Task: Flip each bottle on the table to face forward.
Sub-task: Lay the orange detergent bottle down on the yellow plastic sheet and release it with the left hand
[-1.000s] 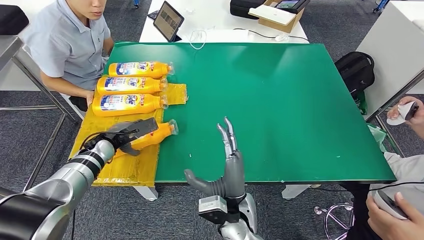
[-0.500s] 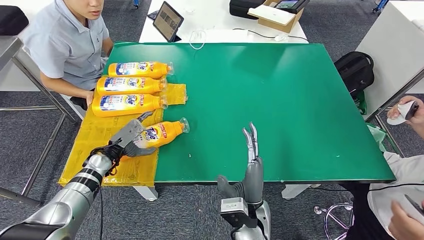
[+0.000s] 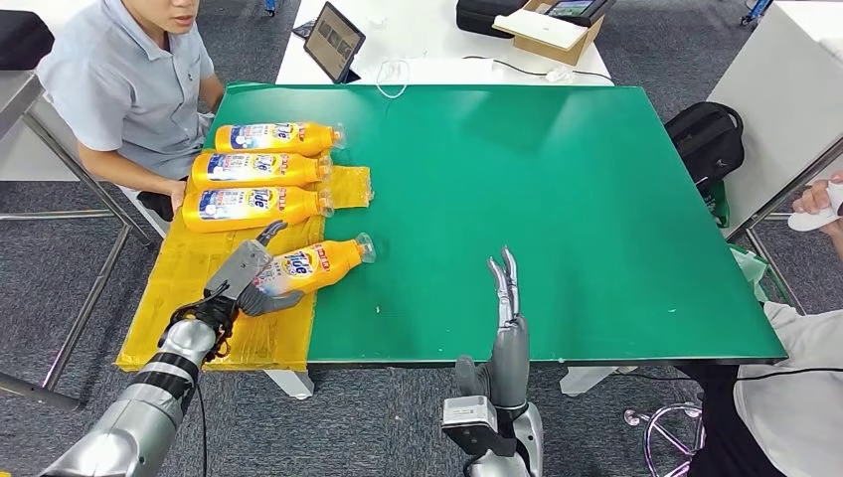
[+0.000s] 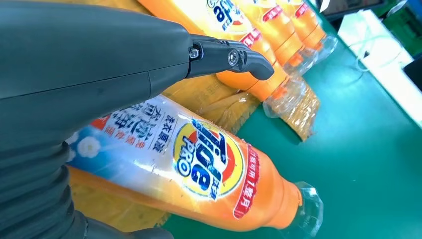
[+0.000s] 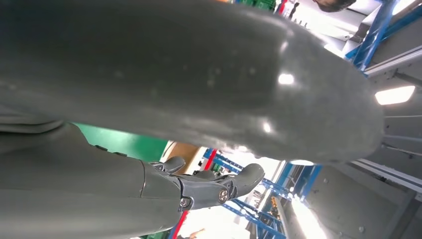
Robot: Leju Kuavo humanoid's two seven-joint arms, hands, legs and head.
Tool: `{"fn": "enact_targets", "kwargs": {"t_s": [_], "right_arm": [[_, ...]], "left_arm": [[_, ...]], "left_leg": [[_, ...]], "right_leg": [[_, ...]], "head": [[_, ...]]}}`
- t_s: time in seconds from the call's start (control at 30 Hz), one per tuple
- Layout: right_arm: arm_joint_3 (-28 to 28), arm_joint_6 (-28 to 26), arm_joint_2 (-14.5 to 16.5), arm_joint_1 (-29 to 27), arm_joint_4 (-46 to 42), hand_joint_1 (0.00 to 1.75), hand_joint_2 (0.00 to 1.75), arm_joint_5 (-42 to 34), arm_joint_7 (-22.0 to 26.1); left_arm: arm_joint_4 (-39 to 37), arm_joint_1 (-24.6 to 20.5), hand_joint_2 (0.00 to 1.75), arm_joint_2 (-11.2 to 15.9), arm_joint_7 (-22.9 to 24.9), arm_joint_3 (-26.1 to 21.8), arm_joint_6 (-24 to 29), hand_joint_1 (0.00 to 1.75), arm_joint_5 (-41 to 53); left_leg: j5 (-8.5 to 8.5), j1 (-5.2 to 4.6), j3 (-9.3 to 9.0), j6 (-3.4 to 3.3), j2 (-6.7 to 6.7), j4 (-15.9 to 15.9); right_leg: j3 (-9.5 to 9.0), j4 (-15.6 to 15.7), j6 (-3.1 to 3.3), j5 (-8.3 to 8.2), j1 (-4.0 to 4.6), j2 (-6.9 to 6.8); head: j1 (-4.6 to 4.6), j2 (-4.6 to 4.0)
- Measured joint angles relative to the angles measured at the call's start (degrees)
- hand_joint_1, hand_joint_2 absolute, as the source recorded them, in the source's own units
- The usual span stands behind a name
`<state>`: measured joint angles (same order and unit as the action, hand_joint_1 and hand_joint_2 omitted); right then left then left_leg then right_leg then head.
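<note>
Three orange Tide bottles (image 3: pixel 260 170) lie side by side, labels up, on a yellow mat (image 3: pixel 189 268) at the left of the green table (image 3: pixel 557 199). A fourth orange bottle (image 3: pixel 316 264) lies nearer me, label up and clear cap toward the right, half on the mat. My left hand (image 3: pixel 242 280) is at its base end, with the fingers spread above and the thumb below. In the left wrist view a finger (image 4: pixel 224 55) hovers off this bottle (image 4: pixel 199 169). My right hand (image 3: pixel 507 298) stands open at the table's near edge, fingers straight up.
A person in a grey shirt (image 3: pixel 129 89) sits at the table's far left, close to the bottle row. Behind the table are a tablet (image 3: pixel 333 40) and a cardboard box (image 3: pixel 552 35). A black backpack (image 3: pixel 711 139) and another person's hand (image 3: pixel 815 204) are at the right.
The left hand turned the fourth bottle label-up and shifted it slightly right, rising a little. The right hand moved a little to the right.
</note>
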<state>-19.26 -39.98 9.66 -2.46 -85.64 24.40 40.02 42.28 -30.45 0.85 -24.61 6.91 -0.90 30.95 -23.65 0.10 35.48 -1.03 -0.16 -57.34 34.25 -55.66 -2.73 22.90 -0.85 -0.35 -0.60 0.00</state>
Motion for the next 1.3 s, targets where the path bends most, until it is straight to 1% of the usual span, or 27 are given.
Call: {"fn": "enact_targets", "kwargs": {"t_s": [0.13,0.2,0.27,0.4,0.47,0.57,0.77,0.97,1.1,1.3], "right_arm": [[0.34,0.00,-0.13,-0.29,-0.26,0.00,0.00,-0.25,0.00],[0.86,0.00,-0.15,-0.69,-1.21,0.00,0.00,-0.82,0.00],[1.82,-0.01,-0.02,-1.24,-3.43,0.00,0.00,-1.29,0.00],[5.06,0.00,1.98,-1.97,-10.48,0.00,1.75,0.26,0.03],[6.51,0.00,2.94,-2.20,-12.99,0.00,1.75,-0.33,0.04],[8.30,-0.01,3.84,-2.95,-15.23,0.00,1.75,-1.55,0.04],[14.82,0.00,6.46,-4.24,-22.58,0.00,1.75,3.11,0.04],[19.17,0.00,8.28,-5.08,-26.68,0.00,1.75,3.73,0.04],[22.89,0.00,8.85,-6.36,-27.74,0.00,1.75,2.33,0.04],[28.20,0.00,8.99,-8.43,-27.39,0.00,1.75,-0.90,0.02]], "left_arm": [[4.56,2.61,1.75,0.29,-0.76,-0.30,0.84,0.00,-1.22],[9.45,5.17,1.75,0.13,-2.72,-0.82,2.96,0.00,-4.03],[16.10,8.07,1.75,-0.52,-3.48,-1.57,4.44,0.00,-8.60],[27.70,12.44,1.75,-2.88,-2.00,-2.75,4.14,0.00,-21.55],[31.59,13.84,1.75,-3.89,-1.79,-3.33,4.59,0.00,-26.53],[36.34,16.15,1.75,-4.54,-2.54,-4.22,5.84,0.00,-29.92],[45.64,22.12,1.75,-5.86,-3.78,-5.58,5.06,0.00,-36.23],[50.50,25.24,1.75,-6.73,-4.22,-6.00,4.89,0.00,-37.40],[53.30,28.91,1.75,-7.51,-5.40,-6.10,5.35,0.00,-37.77],[56.34,34.43,1.75,-8.74,-7.48,-7.11,7.89,0.00,-36.29]], "left_leg": [[0.00,0.00,-0.01,0.00,0.02,0.00],[0.00,0.00,-0.01,0.00,0.07,0.00],[0.00,-0.01,0.00,0.00,0.07,-0.01],[-0.02,-0.01,0.05,-0.01,0.00,0.00],[-0.04,-0.01,0.05,0.00,0.01,0.00],[-0.05,-0.01,0.03,0.00,0.03,0.00],[-0.05,0.01,0.03,0.01,0.02,0.01],[-0.07,-0.01,0.02,0.01,0.02,0.01],[-0.09,-0.01,0.02,0.03,0.03,0.01],[-0.16,0.00,0.03,0.06,0.02,0.02]], "right_leg": [[0.01,0.00,0.00,0.00,0.00,0.01],[0.03,0.00,0.00,-0.01,0.00,0.04],[0.05,0.00,0.00,-0.01,-0.01,0.03],[0.05,0.01,0.01,0.01,-0.02,0.01],[0.05,0.02,0.01,0.01,-0.02,0.02],[0.06,0.02,0.01,0.01,-0.01,0.04],[0.06,0.02,0.03,0.04,0.00,0.02],[0.05,0.04,0.03,0.04,-0.01,0.02],[0.05,0.04,0.03,0.04,-0.01,0.02],[0.06,0.05,0.01,0.09,0.00,0.02]], "head": [[0.00,0.00],[-0.01,0.00],[-0.01,0.00],[-0.01,0.00],[0.00,0.00],[-0.01,0.00],[-0.01,0.00],[-0.02,0.00],[-0.01,0.00],[-0.01,0.00]]}}
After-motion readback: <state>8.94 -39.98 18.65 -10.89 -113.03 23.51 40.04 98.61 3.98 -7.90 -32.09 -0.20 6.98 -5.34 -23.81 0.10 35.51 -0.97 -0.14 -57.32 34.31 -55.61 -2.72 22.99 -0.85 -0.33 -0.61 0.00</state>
